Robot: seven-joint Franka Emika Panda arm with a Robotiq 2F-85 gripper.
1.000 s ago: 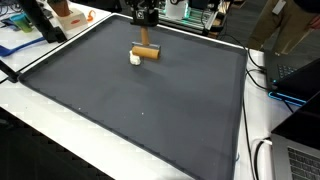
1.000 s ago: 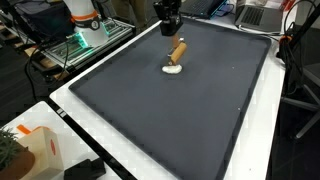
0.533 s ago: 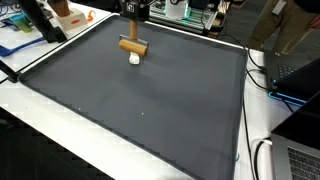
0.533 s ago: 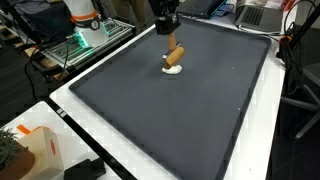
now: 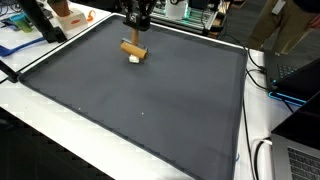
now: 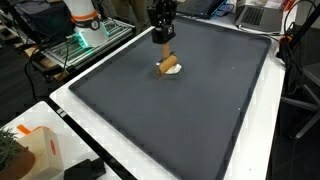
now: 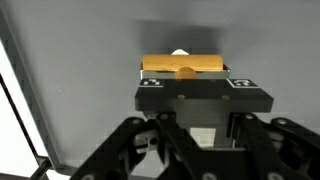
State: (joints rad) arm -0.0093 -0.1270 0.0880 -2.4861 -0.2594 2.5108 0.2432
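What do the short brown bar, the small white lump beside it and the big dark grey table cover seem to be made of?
The short brown bar looks like wood with a matt finish: even tan colour, no shine. The small white lump could be plastic or foam, but it is too small to tell. The dark grey table cover is probably a fabric or rubber mat: dull, flat, no glare.

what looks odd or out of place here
Only the wooden roller: it sits askew, tilted at the tips of the gripper, with a small white piece just beneath it on the dark mat. Nothing looks spilled or broken.
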